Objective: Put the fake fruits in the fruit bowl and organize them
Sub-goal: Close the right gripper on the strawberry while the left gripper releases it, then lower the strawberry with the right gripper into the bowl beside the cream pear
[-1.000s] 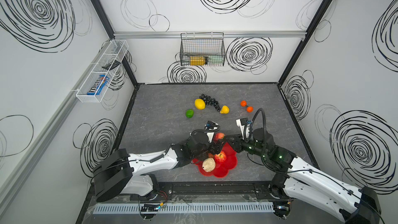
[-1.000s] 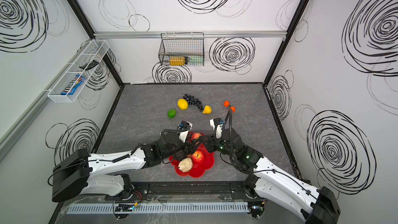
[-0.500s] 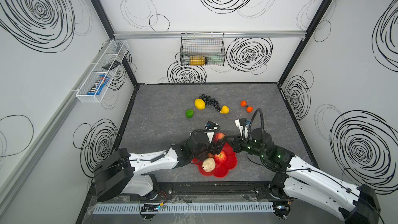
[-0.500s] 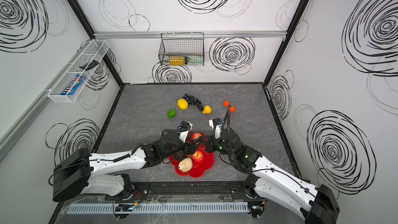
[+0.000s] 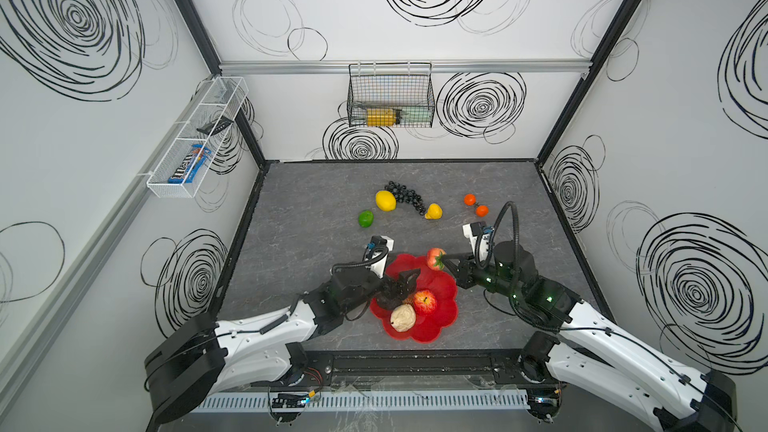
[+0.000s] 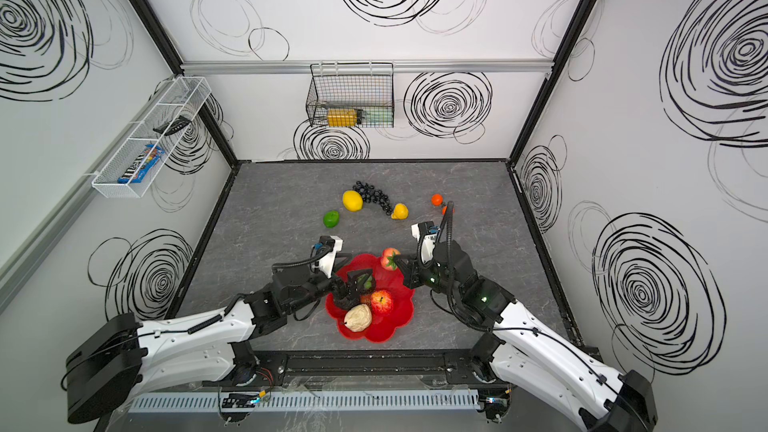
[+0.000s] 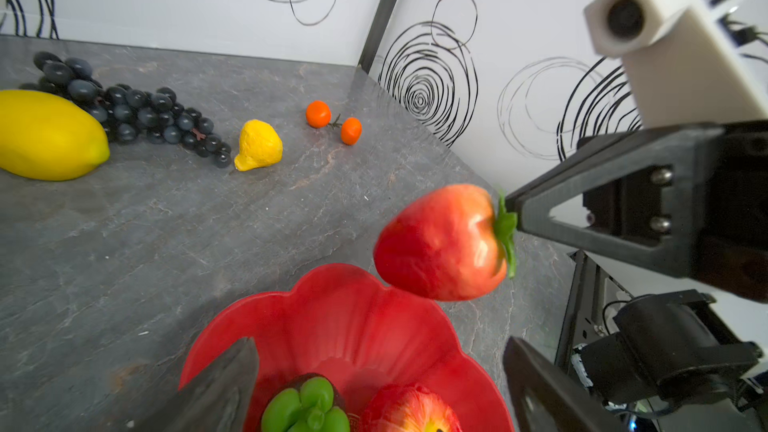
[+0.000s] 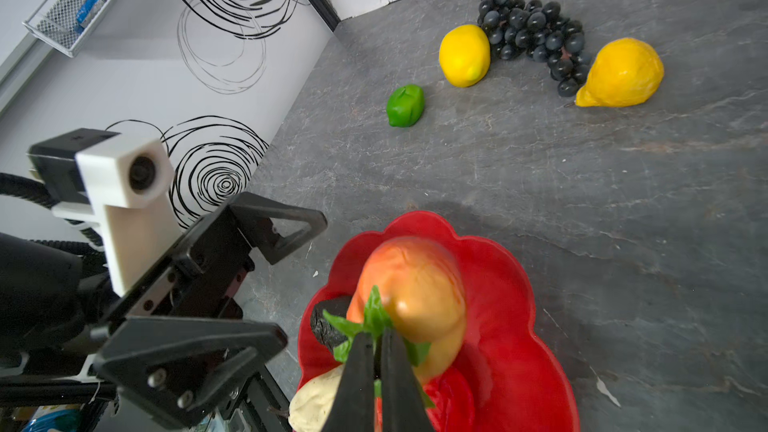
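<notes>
ITEM: strawberry [image 5: 434, 258]. Held by right claw [image 5: 444, 261], jaws pinched to a slit on the green leaf cap only (right wrist view), not on the body.

KEY RELATION: the berry sticks out ahead of the claw tips, long axis in line w/ the fingers, tip pointing away from the claw. It hangs over the far-right lobe of the fruit bowl [image 5: 445, 310] and looks clear of the rim. Open bowl floor lies nearer the robot's base & slightly left of it. Right arm is the nearer one and already has it, so the drop likely needs a short move inward, then release.

LEFT CLAW [image 5: 405, 286]: spread wide, nothing in it, over the bowl's far-left part, above the mangosteen [image 7: 305, 405].

IN BOWL, at least 4 seen: dark, rough fruit; mangosteen (dark body, green lobed calyx); red apple [image 5: 424, 302], glossy, yellow-streaked; beige lumpy fruit [image 5: 403, 317], matte, wrinkled.

ON TABLE, well apart from the bowl: lemon [image 5: 385, 200], smooth oval; black grapes [image 5: 409, 197], beaded curved bunch; 2nd lemon [image 5: 433, 211], pebbled, pear-like; lime [image 5: 366, 218]; 2 oranges [image 5: 470, 199], small, joined by a stem.

MATERIALS: bowl is shiny hard red plastic w/ a scalloped rim; strawberry is glossy red-orange, cap thin & flexible. Judged a weak hold; the berry may swing or slip.
</notes>
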`<state>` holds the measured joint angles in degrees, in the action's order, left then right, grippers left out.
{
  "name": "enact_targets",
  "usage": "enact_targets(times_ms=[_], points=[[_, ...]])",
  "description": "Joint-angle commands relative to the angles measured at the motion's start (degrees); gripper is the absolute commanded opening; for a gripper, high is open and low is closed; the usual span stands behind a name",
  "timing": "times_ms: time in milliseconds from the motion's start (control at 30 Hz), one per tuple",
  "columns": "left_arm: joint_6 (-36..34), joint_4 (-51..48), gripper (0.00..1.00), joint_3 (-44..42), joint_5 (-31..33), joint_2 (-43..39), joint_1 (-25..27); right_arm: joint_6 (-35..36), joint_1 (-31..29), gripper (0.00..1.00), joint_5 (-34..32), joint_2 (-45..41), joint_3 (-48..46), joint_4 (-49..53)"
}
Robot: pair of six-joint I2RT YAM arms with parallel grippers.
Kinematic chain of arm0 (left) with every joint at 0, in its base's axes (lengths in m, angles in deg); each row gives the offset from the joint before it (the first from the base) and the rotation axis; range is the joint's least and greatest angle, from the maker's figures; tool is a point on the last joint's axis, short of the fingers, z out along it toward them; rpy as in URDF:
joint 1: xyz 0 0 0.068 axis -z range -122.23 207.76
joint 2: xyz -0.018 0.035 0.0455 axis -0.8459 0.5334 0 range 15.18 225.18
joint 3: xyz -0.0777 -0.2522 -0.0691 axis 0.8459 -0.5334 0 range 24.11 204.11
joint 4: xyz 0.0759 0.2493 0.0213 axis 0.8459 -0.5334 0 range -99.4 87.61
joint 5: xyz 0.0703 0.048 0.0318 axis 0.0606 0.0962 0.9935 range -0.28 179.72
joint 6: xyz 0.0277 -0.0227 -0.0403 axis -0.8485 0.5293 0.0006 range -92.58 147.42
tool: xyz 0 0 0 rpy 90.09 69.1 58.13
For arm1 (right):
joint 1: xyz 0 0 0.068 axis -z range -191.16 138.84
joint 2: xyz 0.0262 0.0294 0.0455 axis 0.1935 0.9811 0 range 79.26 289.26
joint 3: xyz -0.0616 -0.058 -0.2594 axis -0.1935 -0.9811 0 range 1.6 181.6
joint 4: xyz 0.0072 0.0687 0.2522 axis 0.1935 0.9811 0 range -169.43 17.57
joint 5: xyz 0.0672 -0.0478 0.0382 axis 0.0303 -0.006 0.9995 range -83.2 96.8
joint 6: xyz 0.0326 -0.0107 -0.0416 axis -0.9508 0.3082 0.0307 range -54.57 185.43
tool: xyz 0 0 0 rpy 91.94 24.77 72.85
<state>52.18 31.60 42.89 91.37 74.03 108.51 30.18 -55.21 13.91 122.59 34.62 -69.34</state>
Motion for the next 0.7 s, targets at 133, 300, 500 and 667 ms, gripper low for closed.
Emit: enact_targets(times_ms=[133, 300, 500, 667], points=[[2.8, 7.5, 0.96, -7.9, 4.9, -7.6, -6.5, -4.5, -6.2, 0.07, -4.1, -4.7, -0.8, 8.9], [5.6, 9.1, 0.96, -10.9, 4.2, -9.6, -10.1, -10.7, -14.8, 0.06, -7.5, -5.8, -1.1, 10.8], [6.5, 9.9, 0.96, -11.6, 3.9, -9.0, -11.2, -18.3, -25.7, 0.06, -12.5, -5.3, -3.2, 11.3], [6.8, 10.6, 0.96, -12.3, 3.5, -9.3, -11.6, -22.0, -33.5, 0.06, -18.5, -3.8, -3.3, 13.2]])
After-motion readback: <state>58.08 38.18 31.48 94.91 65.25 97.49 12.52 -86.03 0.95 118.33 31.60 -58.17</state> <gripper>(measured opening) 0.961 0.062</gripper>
